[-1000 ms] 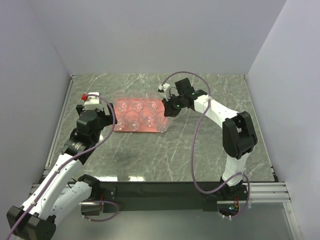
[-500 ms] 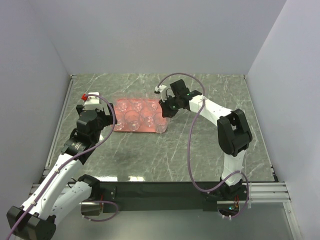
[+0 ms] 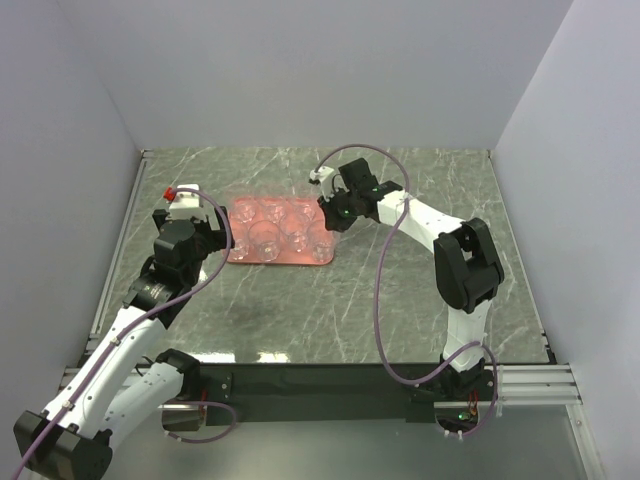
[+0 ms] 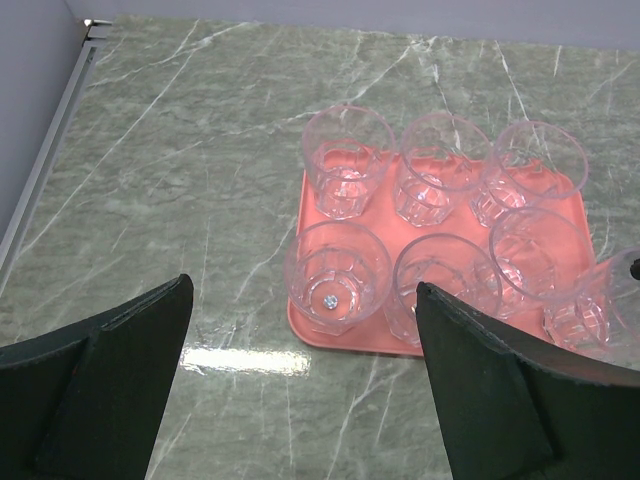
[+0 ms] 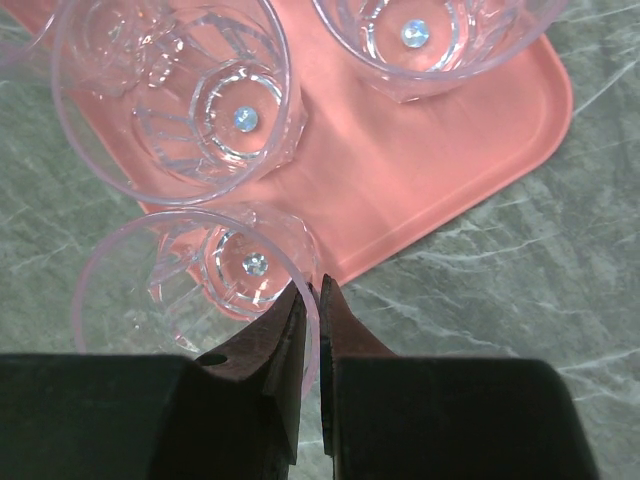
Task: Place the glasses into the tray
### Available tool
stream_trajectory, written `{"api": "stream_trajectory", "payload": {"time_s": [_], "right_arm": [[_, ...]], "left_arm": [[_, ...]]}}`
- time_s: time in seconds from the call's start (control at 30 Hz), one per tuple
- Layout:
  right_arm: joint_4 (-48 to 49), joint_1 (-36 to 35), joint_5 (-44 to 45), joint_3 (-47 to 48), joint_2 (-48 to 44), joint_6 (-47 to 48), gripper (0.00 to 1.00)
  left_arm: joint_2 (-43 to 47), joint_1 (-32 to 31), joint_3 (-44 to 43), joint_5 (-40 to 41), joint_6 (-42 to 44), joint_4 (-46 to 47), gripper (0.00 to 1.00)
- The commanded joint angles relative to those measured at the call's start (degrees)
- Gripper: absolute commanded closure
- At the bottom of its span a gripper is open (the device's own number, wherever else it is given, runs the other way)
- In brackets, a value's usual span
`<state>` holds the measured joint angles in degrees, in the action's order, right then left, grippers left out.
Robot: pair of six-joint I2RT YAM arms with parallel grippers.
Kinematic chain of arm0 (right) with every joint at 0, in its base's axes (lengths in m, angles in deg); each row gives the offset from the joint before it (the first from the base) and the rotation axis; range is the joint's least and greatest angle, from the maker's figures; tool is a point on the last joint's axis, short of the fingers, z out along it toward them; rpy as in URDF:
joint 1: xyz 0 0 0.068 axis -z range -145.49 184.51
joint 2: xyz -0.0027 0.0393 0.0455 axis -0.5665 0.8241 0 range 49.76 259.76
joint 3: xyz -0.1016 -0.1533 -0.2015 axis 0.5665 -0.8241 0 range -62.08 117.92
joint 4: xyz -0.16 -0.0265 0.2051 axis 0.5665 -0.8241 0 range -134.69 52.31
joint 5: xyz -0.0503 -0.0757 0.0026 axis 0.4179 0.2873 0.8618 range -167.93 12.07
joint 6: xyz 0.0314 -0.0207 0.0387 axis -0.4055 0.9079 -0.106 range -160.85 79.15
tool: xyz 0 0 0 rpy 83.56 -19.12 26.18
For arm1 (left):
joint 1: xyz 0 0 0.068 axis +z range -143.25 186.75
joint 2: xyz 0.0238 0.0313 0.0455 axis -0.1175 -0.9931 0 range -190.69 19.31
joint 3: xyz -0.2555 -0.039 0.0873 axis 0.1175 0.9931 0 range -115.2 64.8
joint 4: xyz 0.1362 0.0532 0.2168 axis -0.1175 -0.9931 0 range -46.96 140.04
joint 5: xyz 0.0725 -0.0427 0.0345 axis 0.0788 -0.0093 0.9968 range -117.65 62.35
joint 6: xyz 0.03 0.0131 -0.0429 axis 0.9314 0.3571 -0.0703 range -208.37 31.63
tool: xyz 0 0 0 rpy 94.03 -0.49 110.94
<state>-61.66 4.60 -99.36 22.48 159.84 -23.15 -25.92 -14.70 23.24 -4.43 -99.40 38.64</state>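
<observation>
Two-armed robot at a green marbled table (image 4: pixel 180 180): the right gripper (image 5: pixel 313 290) is pinched nearly closed on the thin rim of a seventh glass (image 5: pixel 240 268), one finger inside the clear wall and one outside. The seventh glass stands upright at the right end of the salmon-pink tray (image 4: pixel 375 340), at the corner nearer the arms. Its base shows over the pink just inside the tray's edge, and its mouth reaches out over the marble. Whether it rests on the tray or hangs just above it cannot be told. Six more glasses (image 4: pixel 347 165) stand upright on the tray in two rows of three, close together and mouths up. On the other side, the left gripper (image 4: pixel 302 290) hovers off the tray's left end with its dark fingers spread wide and nothing between them, pointed towards the rows of glasses.
</observation>
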Motion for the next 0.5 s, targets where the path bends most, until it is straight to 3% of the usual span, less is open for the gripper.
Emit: {"api": "stream_trajectory", "payload": {"time_s": [0.0, 0.47], "right_arm": [[3.22, -1.02, 1.57, 1.58, 0.22, -0.65, 0.94], [-0.03, -1.55, 0.42, 1.58, -0.74, 3.57, 0.68]], "left_arm": [[0.15, 0.18, -0.27, -0.55, 0.3, 2.17, 0.01], [0.32, 0.18, -0.19, -0.28, 0.3, 2.17, 0.01]]}}
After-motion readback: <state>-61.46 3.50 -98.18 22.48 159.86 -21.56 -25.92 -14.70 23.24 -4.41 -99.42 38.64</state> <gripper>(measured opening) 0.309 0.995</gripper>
